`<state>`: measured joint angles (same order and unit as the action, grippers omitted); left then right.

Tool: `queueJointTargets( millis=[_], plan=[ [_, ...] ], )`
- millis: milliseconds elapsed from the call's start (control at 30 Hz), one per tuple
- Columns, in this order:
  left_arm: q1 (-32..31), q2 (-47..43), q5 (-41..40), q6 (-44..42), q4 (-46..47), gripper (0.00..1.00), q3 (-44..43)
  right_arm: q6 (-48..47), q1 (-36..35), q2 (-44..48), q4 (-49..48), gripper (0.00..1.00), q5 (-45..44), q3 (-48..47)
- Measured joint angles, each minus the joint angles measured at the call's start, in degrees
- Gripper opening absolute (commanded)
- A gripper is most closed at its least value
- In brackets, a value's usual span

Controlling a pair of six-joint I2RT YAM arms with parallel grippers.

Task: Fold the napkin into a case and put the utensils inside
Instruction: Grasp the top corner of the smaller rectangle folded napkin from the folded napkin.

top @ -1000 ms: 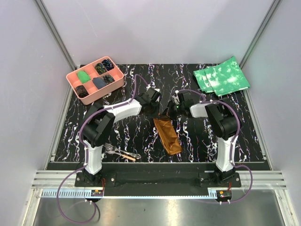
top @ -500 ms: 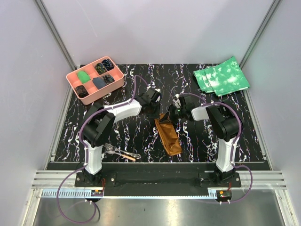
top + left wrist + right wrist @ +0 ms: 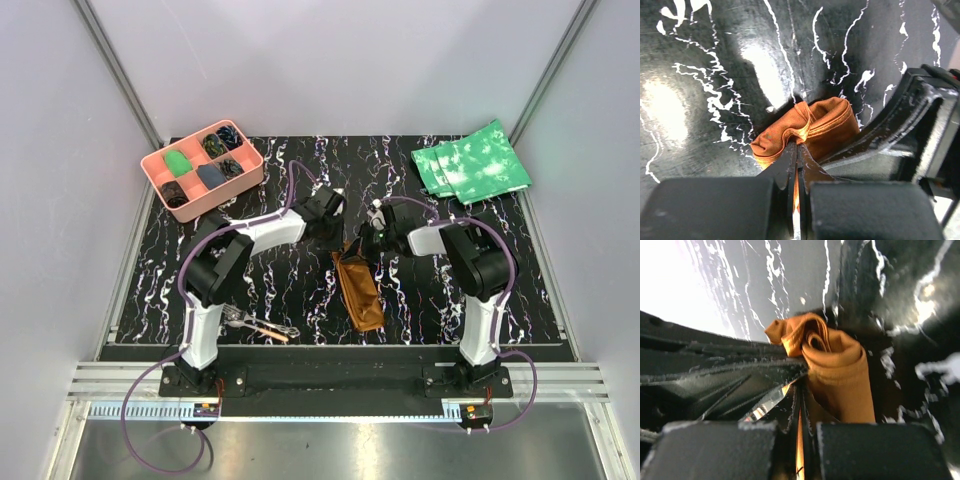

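Observation:
The rust-brown napkin (image 3: 360,292) lies mid-table, folded into a narrow oblong case that runs toward the near edge. Its far end is bunched and lifted. My left gripper (image 3: 338,233) is shut on the left side of that end, the cloth (image 3: 812,127) pinched at its tips (image 3: 797,150). My right gripper (image 3: 366,240) is shut on the right side, the rolled cloth (image 3: 840,372) squeezed between its jaws (image 3: 801,402). The two grippers almost touch. The utensils (image 3: 260,326), a silver fork and a slim piece with an orange-tan end, lie near the left arm's base.
A pink compartment tray (image 3: 248,160) holding small items stands at the back left. Green mottled cloths (image 3: 470,162) lie stacked at the back right. The black marbled mat (image 3: 280,285) covers the table between grey walls.
Both grippers have drawn closer together at the napkin's far end. That end has bunched and narrowed, and the cloth has stayed in about the same place.

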<state>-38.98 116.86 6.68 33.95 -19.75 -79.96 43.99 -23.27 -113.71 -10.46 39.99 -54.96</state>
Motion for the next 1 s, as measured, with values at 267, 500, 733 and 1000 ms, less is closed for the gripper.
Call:
queueJointTargets(
  millis=[267, 500, 733, 1000],
  plan=[
    [-0.22, -1.81, 0.02, -0.09, 2.6, 0.11, 3.08, -6.84, -0.2, 7.76, 11.8, 0.13, -5.92, 0.24],
    [-0.24, -2.91, 0.68, -0.52, 2.25, 0.24, 4.26, -13.2, -0.35, 15.8, 21.7, 0.25, -9.81, -0.2],
    [0.0, -6.56, 1.86, -0.46, 1.66, 0.43, 5.66, -19.19, -0.42, 19.47, 29.38, 0.32, -14.75, -2.05],
    [3.37, -16.92, 2.95, 1.57, 2.8, 0.45, 11.34, -22.71, -2.12, 21.86, 35.45, 0.47, -19.45, -2.43]
  ],
)
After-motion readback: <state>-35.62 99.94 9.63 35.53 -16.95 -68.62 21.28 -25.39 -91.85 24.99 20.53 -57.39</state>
